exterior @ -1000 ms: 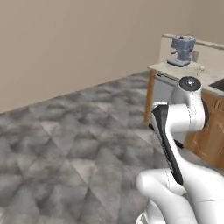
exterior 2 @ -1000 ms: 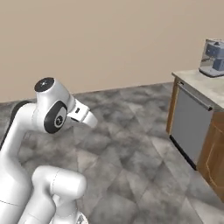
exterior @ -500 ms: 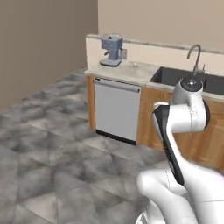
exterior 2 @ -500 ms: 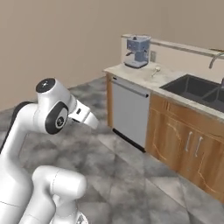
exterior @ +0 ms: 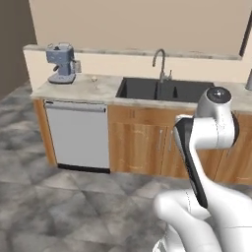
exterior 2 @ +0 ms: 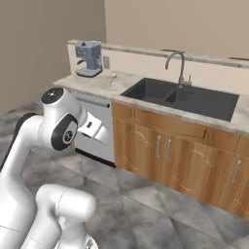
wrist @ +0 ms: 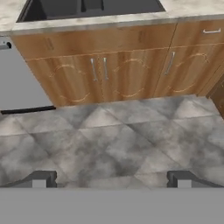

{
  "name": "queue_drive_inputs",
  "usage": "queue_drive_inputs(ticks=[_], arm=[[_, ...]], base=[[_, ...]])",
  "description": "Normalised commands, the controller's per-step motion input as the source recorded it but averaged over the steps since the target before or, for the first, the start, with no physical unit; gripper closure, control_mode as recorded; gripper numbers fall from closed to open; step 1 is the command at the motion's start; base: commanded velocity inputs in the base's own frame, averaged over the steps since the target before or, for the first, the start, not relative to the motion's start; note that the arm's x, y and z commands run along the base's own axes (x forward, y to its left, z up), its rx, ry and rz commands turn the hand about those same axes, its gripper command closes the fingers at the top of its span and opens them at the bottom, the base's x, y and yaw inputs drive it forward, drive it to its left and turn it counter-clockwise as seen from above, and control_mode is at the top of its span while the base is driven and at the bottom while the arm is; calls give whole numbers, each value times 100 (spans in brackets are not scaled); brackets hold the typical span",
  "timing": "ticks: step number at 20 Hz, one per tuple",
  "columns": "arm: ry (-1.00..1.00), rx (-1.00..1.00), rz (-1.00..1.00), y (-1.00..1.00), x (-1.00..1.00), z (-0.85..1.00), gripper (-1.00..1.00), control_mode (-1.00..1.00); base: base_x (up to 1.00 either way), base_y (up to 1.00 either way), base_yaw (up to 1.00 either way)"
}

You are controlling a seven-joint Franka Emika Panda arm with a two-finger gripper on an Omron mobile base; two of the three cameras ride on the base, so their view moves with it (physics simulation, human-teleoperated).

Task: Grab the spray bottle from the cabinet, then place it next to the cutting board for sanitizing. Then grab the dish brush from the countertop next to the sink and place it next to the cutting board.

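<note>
Sink (exterior: 165, 89): dark grey recessed double basin, curved metal faucet (exterior: 160, 61) at its back rim. Set into pale marbled stone countertop (exterior: 86, 88) over warm wooden base units (wrist: 118, 72) with thin bar pulls. Left of sink: slender pale dish brush (exterior 2: 112, 77) lying on the stone, then a blue-grey coffee machine (exterior: 61, 63). Flat grey dishwasher front (exterior: 78, 135) below. Gripper (wrist: 112, 179): fingers spread wide, nothing between them, over mottled grey floor tiles (wrist: 109, 140) before the sink.

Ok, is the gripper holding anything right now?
No: in the hand view the gripper has its fingertips wide apart, with just grey floor tiles between them.
</note>
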Motion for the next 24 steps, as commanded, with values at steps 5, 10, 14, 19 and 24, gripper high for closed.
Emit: queue_drive_inputs(ticks=[5, 10, 14, 19, 24], arm=[[0, 0, 0, 0, 0, 0, -100, 100], [0, 0, 0, 0, 0, 0, -100, 100], [0, 0, 0, 0, 0, 0, -100, 100], [0, 0, 0, 0, 0, 0, -100, 100], [0, 0, 0, 0, 0, 0, -100, 100]], base=[[70, 18, -26], [92, 23, -21], [78, 19, -18], [75, 96, -13], [49, 96, -10]])
